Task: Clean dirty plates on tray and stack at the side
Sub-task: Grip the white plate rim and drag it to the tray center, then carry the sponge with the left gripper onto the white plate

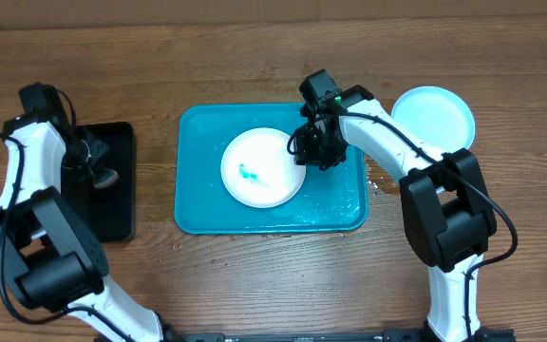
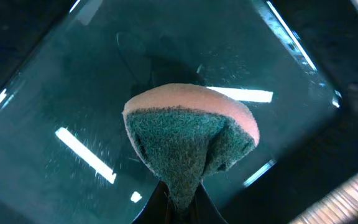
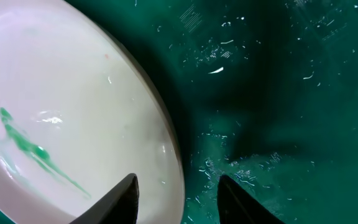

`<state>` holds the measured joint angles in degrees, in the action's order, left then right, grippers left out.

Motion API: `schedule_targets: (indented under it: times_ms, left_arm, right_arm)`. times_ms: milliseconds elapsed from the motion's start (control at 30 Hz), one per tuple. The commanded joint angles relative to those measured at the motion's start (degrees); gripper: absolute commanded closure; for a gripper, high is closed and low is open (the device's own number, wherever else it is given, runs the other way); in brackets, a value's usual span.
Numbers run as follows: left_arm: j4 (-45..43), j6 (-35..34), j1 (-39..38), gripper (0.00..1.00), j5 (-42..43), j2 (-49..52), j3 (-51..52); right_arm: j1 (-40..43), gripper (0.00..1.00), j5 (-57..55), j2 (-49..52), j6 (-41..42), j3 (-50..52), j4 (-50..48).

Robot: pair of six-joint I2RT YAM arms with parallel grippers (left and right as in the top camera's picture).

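The white plate [image 1: 262,168] lies in the turquoise tray [image 1: 202,190] with a teal smear at its centre. My right gripper [image 1: 316,152] is open at the plate's right rim. In the right wrist view its fingers [image 3: 178,193] straddle the rim of the white plate [image 3: 73,124], one over the plate, one over the wet tray floor [image 3: 278,93]. The light blue plate [image 1: 432,117] sits on the table right of the tray. The yellow-green plate is out of view. My left gripper [image 1: 101,173] is shut on a green-and-pink sponge [image 2: 188,137] over the black tray.
The smaller black tray [image 1: 117,209] stands left of the turquoise tray; its wet floor [image 2: 55,81] fills the left wrist view. Water drops lie on the wooden table [image 1: 378,185] beside the turquoise tray's right edge.
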<state>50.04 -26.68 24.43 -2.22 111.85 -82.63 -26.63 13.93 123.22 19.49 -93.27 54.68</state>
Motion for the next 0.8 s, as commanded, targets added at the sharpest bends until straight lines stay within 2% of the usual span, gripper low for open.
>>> schedule_targets:
  times_ms: [0,167,367,567,633,767]
  left_arm:
    - [-1.2,-0.5,0.3,0.96,-1.2,3.3,0.2]
    - [-1.3,0.7,0.3,0.96,-1.2,7.8,0.1]
    - [-0.6,1.9,0.3,0.96,-1.1,6.9,-1.7]
    - [8.2,2.3,0.3,0.96,-0.2,3.0,-10.8]
    - [11.4,3.5,0.3,0.96,3.7,1.3,-14.0]
    - [13.7,13.3,0.0,0.96,22.3,-2.6,-16.2]
  right_arm:
    - [-0.1,0.57,-0.6,0.4,0.5,0.4,-0.7]
    - [-0.1,0.57,-0.4,0.4,0.5,0.4,-0.9]
    - [-0.5,0.56,-0.6,0.4,-0.2,0.4,-2.4]
    - [-1.8,0.56,-1.9,0.4,-0.1,0.4,-3.9]
    - [-2.3,0.57,-1.9,0.4,0.0,0.4,-4.5]
    - [-3.2,0.6,-1.9,0.4,0.1,0.4,-5.7]
